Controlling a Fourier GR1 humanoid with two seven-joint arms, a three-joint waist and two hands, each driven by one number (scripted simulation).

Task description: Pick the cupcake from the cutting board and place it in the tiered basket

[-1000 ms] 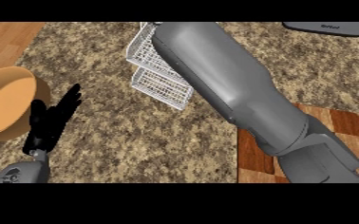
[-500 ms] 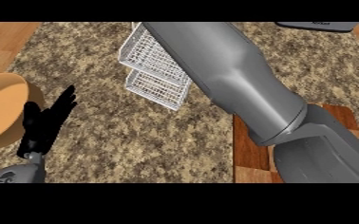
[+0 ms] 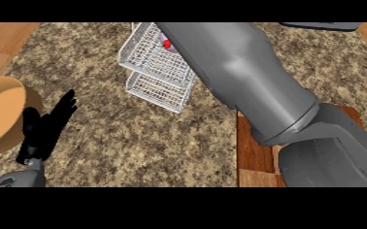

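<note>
Pretty chunky smooth grey right forearm (image 3: 237, 77) with a ringed seam into a darker grey segment (image 3: 323, 157), plus a matte black left hand (image 3: 37, 139) with skinny fingers (image 3: 61, 112) on a grey wrist stub (image 3: 22, 178).

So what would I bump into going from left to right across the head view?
tan bowl → left hand, resting open → tiered basket → right forearm

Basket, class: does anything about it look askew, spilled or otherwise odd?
Nothing is spilled or damaged. The basket sits at a slant on the counter, and the right forearm covers its right side. A red-and-pink speck, probably the cupcake, shows in its top tier.
</note>
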